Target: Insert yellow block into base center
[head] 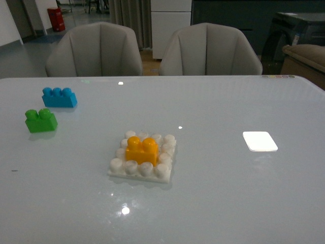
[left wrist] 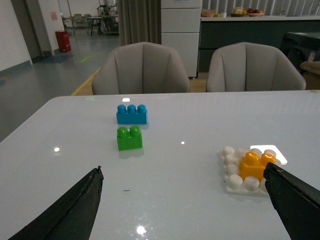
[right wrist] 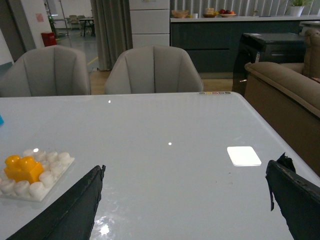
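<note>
Orange-yellow block [head: 141, 150] is seated mid-base [head: 118, 172]; both grippers [left wrist: 182, 200] [right wrist: 185, 197] are spread wide, empty. Seating should be verified flush; arms kept clear.

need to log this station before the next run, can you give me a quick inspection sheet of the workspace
Surface: pale glossy table, with light glare.
Job's things: yellow block seated in the middle of the base.
Clutter: green brick, blue brick, bright white patch.
Tools: left tool open, empty; right tool open, empty.
Cables: nothing seen.
Surroundings: two grey chairs behind the table.
</note>
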{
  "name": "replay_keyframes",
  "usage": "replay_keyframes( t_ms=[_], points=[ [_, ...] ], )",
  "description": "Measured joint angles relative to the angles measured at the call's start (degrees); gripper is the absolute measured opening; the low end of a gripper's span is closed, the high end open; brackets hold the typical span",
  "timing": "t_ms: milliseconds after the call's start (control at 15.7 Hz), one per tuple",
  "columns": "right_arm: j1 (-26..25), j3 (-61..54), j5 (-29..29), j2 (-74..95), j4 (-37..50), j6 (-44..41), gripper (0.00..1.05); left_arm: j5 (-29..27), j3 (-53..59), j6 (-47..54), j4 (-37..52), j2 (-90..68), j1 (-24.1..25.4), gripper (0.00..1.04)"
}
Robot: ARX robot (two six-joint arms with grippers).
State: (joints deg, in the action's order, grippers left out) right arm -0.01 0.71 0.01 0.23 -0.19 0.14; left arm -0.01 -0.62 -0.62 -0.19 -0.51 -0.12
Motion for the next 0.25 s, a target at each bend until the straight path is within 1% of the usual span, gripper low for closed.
replay_keyframes(
  t_ms=[255],
  points=[
    [0.00, 0.00, 0.00, 0.00, 0.00, 0.00, 0.98, 0.00, 0.00, 0.00, 0.00, 0.00, 0.00, 0.98]
  ],
)
